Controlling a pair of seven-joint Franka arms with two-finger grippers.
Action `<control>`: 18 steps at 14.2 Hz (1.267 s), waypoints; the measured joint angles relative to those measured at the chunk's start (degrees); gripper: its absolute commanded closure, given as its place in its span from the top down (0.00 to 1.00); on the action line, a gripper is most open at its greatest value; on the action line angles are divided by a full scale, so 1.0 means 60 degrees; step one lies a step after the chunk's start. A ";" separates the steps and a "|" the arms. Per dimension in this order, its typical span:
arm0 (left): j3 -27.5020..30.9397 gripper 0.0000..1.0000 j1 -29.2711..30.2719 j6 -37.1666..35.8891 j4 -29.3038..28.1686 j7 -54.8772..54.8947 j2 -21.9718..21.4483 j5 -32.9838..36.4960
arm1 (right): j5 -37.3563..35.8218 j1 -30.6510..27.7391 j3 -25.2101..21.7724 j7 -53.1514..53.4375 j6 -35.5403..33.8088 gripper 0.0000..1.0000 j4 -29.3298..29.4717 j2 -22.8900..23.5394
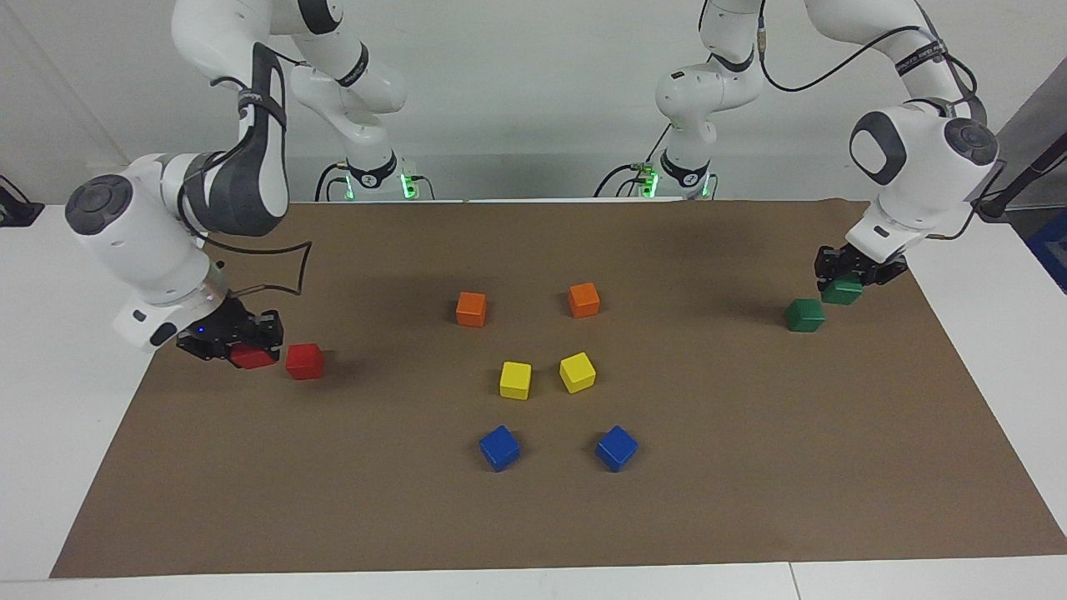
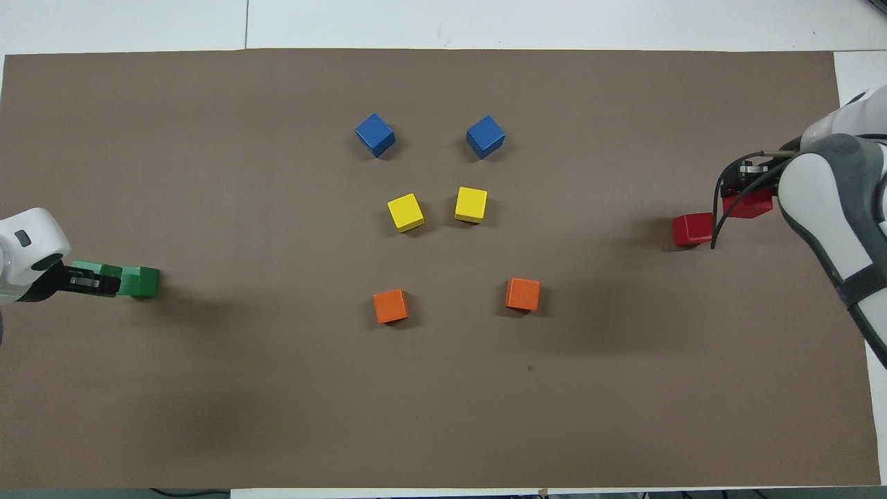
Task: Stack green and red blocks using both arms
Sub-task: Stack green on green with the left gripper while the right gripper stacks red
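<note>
two red blocks (image 1: 304, 361), two green blocks (image 1: 804, 316), two orange cubes (image 1: 471, 309), two yellow cubes (image 1: 515, 380), two blue cubes (image 1: 499, 447), brown mat (image 1: 750, 467)

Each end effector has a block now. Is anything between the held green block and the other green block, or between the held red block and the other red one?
Nothing visible. The left end effector holds a green block beside the free green block; the right end effector holds a red block beside the free red block.

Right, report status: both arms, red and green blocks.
Left gripper shut on a green block, beside second green block. Right gripper shut on a red block, beside second red block. No stack yet. Nothing in the way.
</note>
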 measured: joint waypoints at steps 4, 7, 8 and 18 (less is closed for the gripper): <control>-0.0010 0.00 0.0007 0.1092 -0.0696 -0.0159 0.0001 0.0000 | -0.1025 0.0880 0.0046 0.1325 0.0651 0.00 -0.0580 -0.0174; -0.0050 0.00 0.0006 0.1217 -0.0834 -0.0369 0.0002 0.0000 | -0.1322 0.0849 0.0037 0.0556 0.1329 0.00 -0.1188 -0.0330; -0.0048 0.00 0.0008 0.1235 -0.0854 -0.0402 0.0009 -0.0014 | -0.1326 0.0836 0.0028 0.0460 0.1484 0.00 -0.1392 -0.0388; -0.0041 0.00 0.0021 0.1590 -0.1060 -0.0530 0.0119 -0.0367 | -0.1336 0.0665 0.0015 0.0305 0.2316 0.00 -0.2682 -0.1424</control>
